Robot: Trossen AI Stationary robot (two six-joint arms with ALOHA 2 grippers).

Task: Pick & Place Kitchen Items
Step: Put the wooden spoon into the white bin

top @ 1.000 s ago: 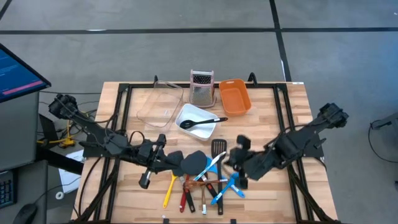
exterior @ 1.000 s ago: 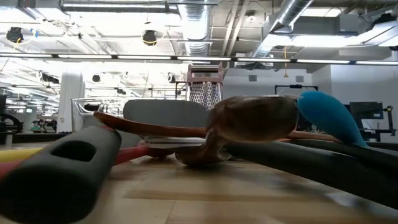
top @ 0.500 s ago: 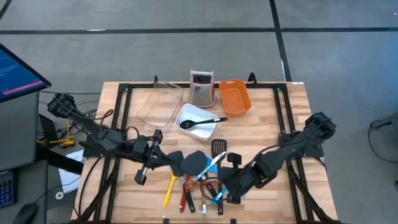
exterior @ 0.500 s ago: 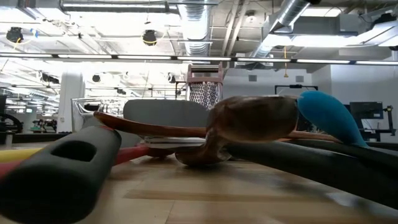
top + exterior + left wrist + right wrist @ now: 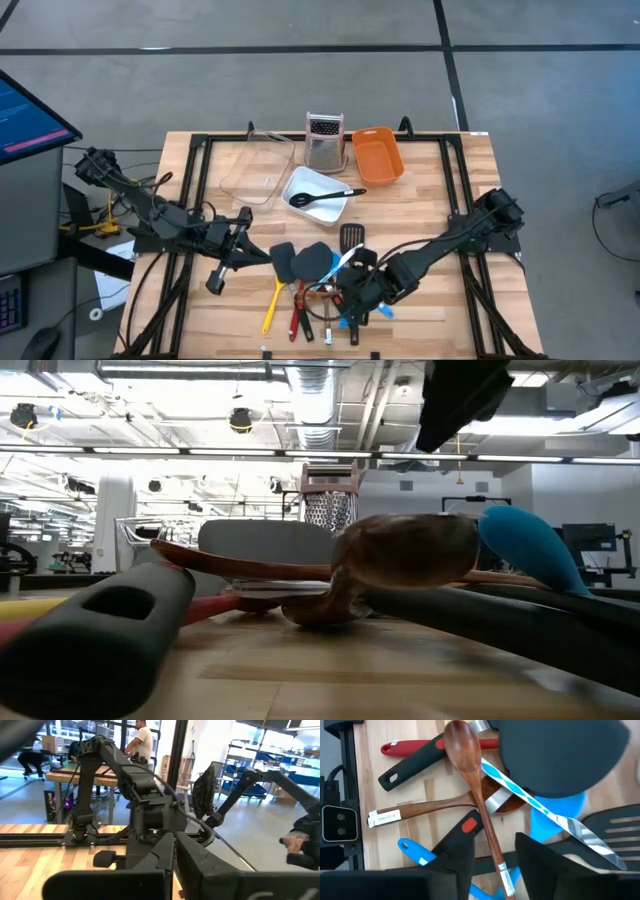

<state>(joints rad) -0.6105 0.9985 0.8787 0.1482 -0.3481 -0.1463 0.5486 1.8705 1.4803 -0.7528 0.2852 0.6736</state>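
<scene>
Right wrist view is showing the right gripper (image 5: 492, 857), fingers partly open, straddling the wooden spoon (image 5: 475, 785), whose handle is running lengthwise between them

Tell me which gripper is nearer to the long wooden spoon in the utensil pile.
Right. The right gripper hangs directly over the long wooden spoon, fingers open. The left gripper is off to the pile's left side, apart from it.
</scene>
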